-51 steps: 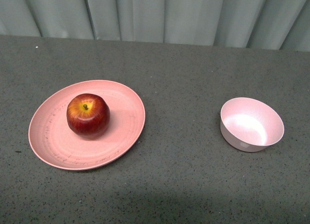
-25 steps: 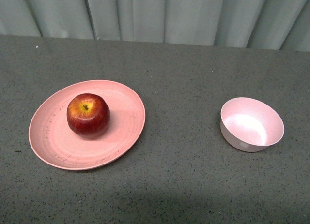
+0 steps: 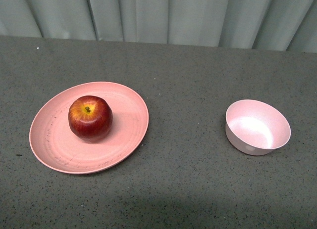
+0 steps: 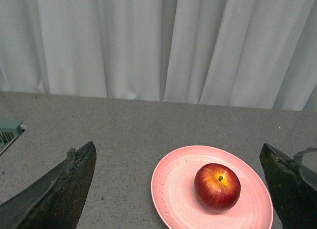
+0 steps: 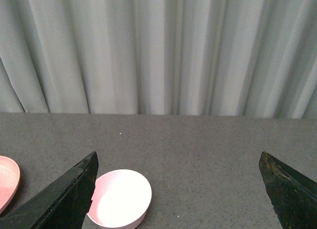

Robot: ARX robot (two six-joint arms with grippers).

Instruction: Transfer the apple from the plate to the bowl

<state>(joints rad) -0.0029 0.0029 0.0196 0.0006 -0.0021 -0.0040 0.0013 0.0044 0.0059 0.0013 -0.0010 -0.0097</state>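
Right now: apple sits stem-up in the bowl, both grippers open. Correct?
No. The apple sits stem-up on the plate, not in the bowl, which is empty; the front view shows it. The left gripper and right gripper are open.

Lit softly from overhead. Caught glare inside the bowl, faint sheen on the apple. Shadowed along the near desk edge. Focused sharply throughout.
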